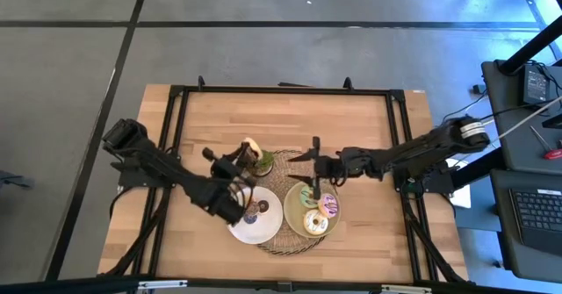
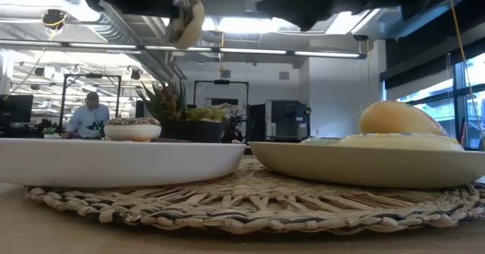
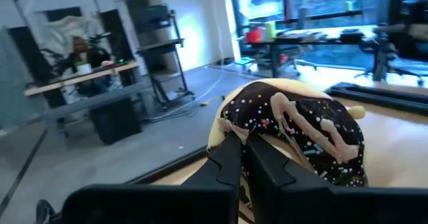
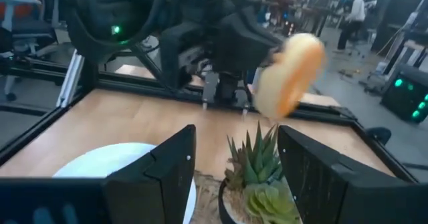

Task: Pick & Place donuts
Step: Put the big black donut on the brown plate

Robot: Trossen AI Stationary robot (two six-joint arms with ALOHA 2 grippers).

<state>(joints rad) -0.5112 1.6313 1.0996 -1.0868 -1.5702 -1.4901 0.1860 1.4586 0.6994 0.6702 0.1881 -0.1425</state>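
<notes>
Left pincer (image 1: 245, 164) is clamped on a chocolate-frosted donut (image 3: 294, 138), glossy with sprinkles and pale drizzle, held edge-up in the air above the spiky plant (image 1: 262, 161). Nearer than the plant lies the smooth white plate (image 1: 263, 228), on a woven mat (image 1: 283, 243). Right pincer (image 1: 313, 165) moves spread apart, high in the air by the far edge of the pale-green plate (image 1: 293, 203).
</notes>
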